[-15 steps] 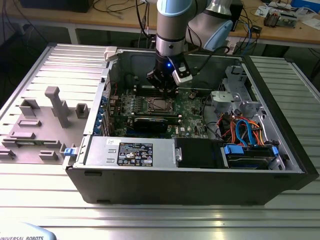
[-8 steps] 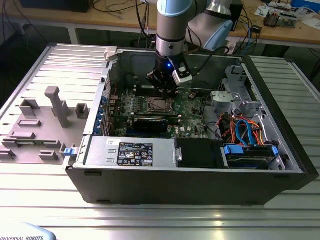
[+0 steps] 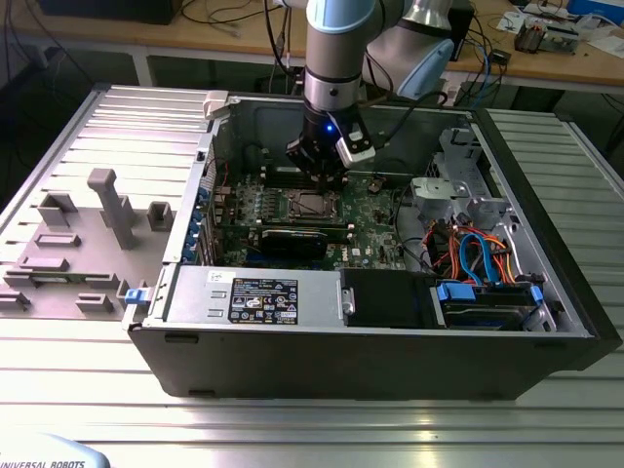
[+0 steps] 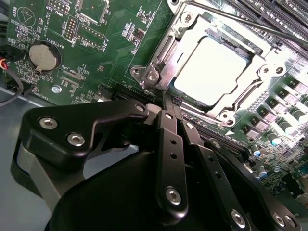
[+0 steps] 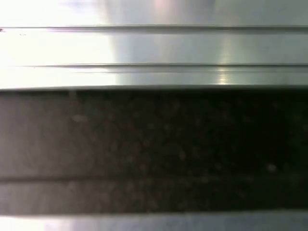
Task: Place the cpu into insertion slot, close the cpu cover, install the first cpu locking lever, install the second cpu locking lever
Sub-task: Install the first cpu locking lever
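Gripper (image 4: 169, 103) sits low over motherboard (image 4: 96, 57), fingers pinched together with nothing visible between them — tips right at socket edge, near thin locking lever (image 4: 231, 20) area. Cpu (image 4: 211, 70) already seated in insertion slot (image 3: 314, 204), shiny top showing through window of cpu cover (image 4: 166, 55), which looks folded down flat over it. So steps one and two look done. Levers — can't tell if either is latched. Coin battery (image 4: 42, 57) sits at about 9 o'clock from socket in second wrist view.
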Tool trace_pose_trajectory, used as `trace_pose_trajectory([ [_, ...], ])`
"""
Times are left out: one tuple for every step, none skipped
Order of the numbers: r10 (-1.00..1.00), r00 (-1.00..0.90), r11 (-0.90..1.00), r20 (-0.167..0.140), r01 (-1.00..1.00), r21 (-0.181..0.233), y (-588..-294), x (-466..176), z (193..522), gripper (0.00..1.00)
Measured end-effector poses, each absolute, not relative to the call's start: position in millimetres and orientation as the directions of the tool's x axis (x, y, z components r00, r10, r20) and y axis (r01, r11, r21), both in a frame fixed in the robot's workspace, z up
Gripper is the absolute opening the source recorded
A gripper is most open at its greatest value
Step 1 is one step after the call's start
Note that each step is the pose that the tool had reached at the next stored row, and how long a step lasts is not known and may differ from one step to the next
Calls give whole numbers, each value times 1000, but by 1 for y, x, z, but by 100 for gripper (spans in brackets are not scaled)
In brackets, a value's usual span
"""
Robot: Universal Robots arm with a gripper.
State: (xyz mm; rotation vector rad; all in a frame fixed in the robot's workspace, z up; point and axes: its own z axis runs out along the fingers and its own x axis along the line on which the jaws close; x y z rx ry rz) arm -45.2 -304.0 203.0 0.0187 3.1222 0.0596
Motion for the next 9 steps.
trace_pose_trajectory([
  [12,-1000,999,-19,12,39,-304,-45,203,11],
  [12,-1000,999,-19,11,39,-304,-45,202,11],
  [12,-1000,999,-19,12,39,-304,-45,202,11],
  [12,-1000,999,-18,12,38,-304,-45,201,11],
  [12,-1000,999,-18,12,38,-304,-45,201,11],
  [12,-1000,999,-18,11,38,-304,-45,200,11],
  [12,-1000,999,-18,12,39,-304,-44,200,11],
  [12,-1000,999,-18,12,40,-304,-44,200,11],
  [12,-1000,999,-18,12,41,-304,-44,200,11],
])
